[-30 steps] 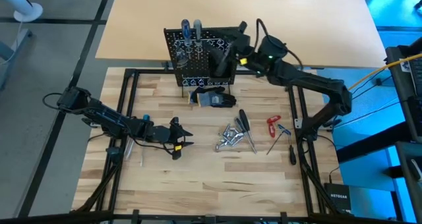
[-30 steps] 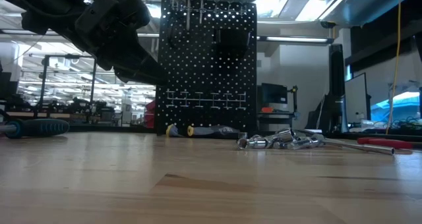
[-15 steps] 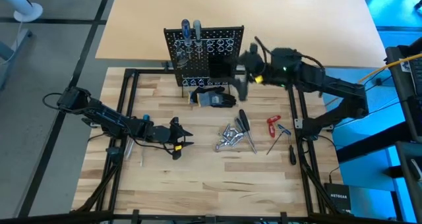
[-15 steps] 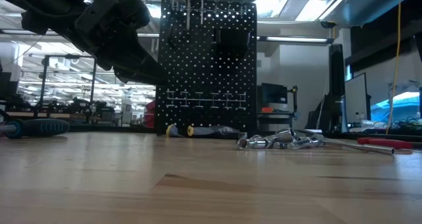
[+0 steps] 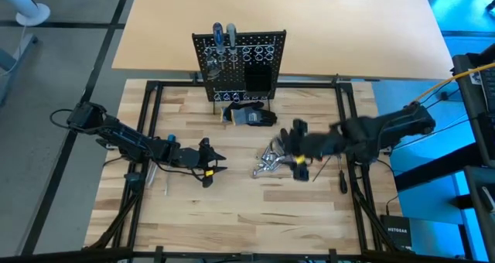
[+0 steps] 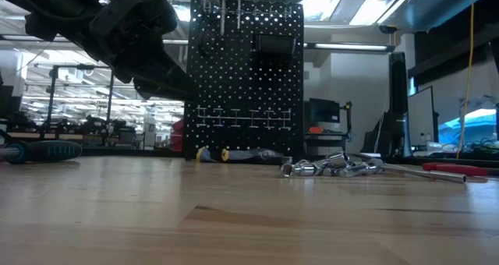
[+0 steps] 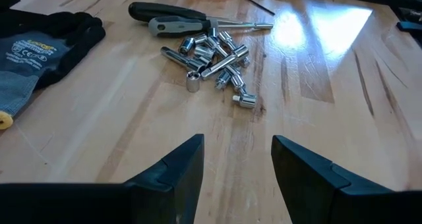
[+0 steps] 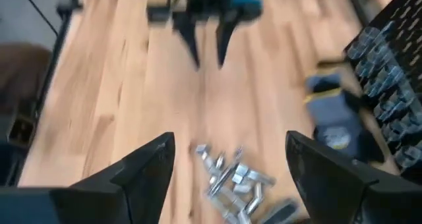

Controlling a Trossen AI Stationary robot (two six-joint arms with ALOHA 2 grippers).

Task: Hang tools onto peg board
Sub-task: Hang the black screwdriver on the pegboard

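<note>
From my remote seat I see the right gripper [image 5: 296, 151] hanging over the wooden table [image 5: 232, 209] with its fingers [image 8: 142, 168] spread wide and nothing between them — the heap of silver metal pieces [image 5: 268, 160] lies just beside it, toward the left arm, and shows directly ahead of the fingers in its wrist view. The black and grey screwdrivers [image 7: 178, 20] lie at the far edge of that heap from the left gripper, close under the right claw. The peg board [image 5: 240, 62] stands upright well beyond the right gripper at the table's far edge, with two screwdrivers [image 5: 223, 37] already standing in its top ring holders; the dark glove [image 5: 249, 114] lies between the board and the claw. The left gripper [image 5: 207, 162] waits low over the table on the other side of the heap, its fingers [image 7: 175, 171] parted and empty, pointed at the silver pieces. A blue-handled screwdriver [image 6: 43, 150] rests behind it, near its arm.
</note>
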